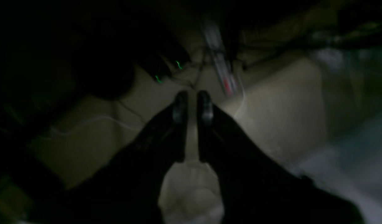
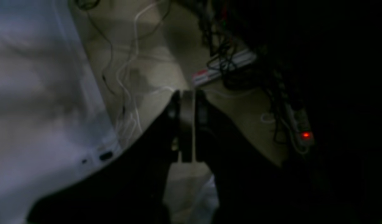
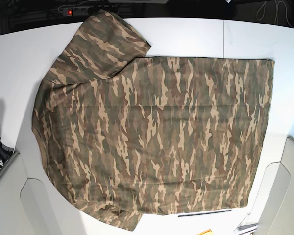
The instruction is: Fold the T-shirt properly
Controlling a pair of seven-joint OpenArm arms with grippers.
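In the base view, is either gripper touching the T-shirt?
No. The T-shirt lies spread flat on the white table, and no arm or gripper appears anywhere in the base view.

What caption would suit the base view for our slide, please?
Camouflage T-shirt spread flat on the white table, no fold made.

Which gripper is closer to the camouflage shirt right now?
Cannot tell. Left gripper and right gripper both hang over floor cables off the table, away from the T-shirt.
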